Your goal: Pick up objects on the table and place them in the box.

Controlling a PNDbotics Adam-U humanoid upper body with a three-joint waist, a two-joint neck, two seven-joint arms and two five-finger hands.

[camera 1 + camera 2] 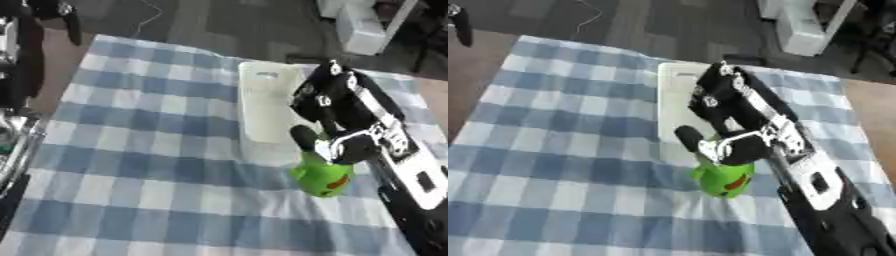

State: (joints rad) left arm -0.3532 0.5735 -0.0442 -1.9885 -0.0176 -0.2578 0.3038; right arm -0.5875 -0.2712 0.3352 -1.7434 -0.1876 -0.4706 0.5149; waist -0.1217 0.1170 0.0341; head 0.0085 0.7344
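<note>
Green, rounded plastic toy (pixel 322 176) with an orange mark is held in the air above the blue-and-white checked tablecloth (pixel 140 150), just in front of the shallow white rectangular box (pixel 265 102). Its long axis cannot be judged; the top is covered. Right hand (pixel 732 145), black and silver, has its fingers curled round the toy's top. Left hand is partly seen at the top left edge.

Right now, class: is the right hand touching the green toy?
Touching. In the right eye view the right hand has fingers curled over the top of the green toy, with no gap showing.
</note>
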